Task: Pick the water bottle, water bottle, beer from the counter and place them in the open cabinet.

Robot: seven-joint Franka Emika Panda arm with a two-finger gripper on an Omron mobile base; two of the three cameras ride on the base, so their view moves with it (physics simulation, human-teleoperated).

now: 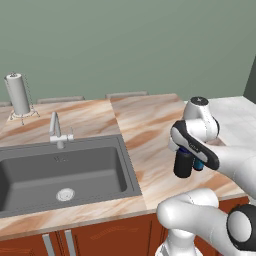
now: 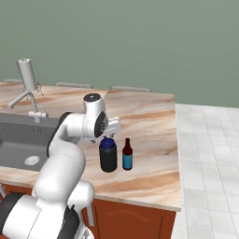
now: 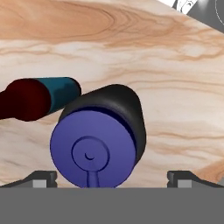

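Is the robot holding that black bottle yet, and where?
No. The gripper is open above the water bottle; its fingertips stand clear on either side of the lid.

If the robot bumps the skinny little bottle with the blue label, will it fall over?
Probably, yes. The beer is tall and narrow, standing upright on the counter, so a sideways nudge could tip it. Being round, it would likely roll. It stands close beside the water bottle, which the open gripper hovers above.

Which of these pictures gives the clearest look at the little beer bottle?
The right base view: the beer stands upright in full beside the water bottle. The hand view shows it from above, part hidden by that bottle. In the left base view the arm hides most of it.
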